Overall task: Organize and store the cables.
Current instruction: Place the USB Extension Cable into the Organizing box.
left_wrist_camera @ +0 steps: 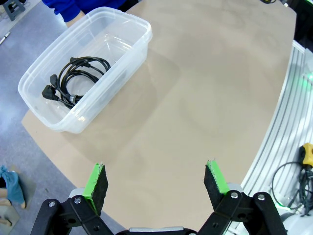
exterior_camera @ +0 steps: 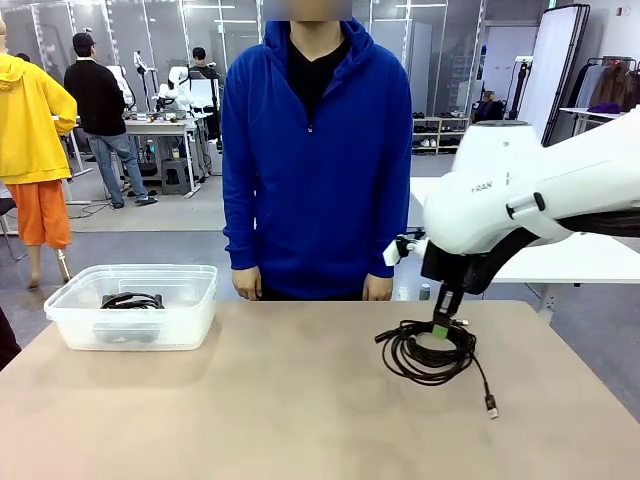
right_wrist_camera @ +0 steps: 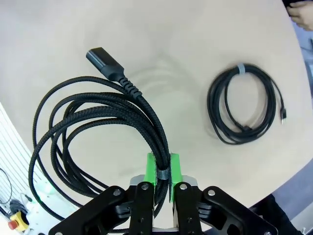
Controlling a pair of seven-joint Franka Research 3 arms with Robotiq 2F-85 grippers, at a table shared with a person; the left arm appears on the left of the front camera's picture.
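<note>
My right gripper [right_wrist_camera: 164, 172] is shut on a braided black cable [right_wrist_camera: 105, 117] at its wrap band; the loops hang loose and a thick plug sticks out at one end. Beyond it a thinner coiled cable [right_wrist_camera: 243, 105] with a slim connector lies on the table. In the front view the right gripper [exterior_camera: 441, 326] sits at the top of the black coils [exterior_camera: 432, 352] on the right of the table, and one cord end [exterior_camera: 491, 407] trails toward me. My left gripper [left_wrist_camera: 155, 180] hangs open over bare tabletop. Another coiled cable [left_wrist_camera: 73, 79] lies inside the clear bin [left_wrist_camera: 143, 30].
The clear plastic bin [exterior_camera: 190, 300] stands at the table's far left. A person in a blue hoodie [exterior_camera: 315, 160] stands at the far edge with both hands down, one hand [exterior_camera: 377, 288] near my right arm. The table edge [left_wrist_camera: 274, 137] runs beside my left gripper.
</note>
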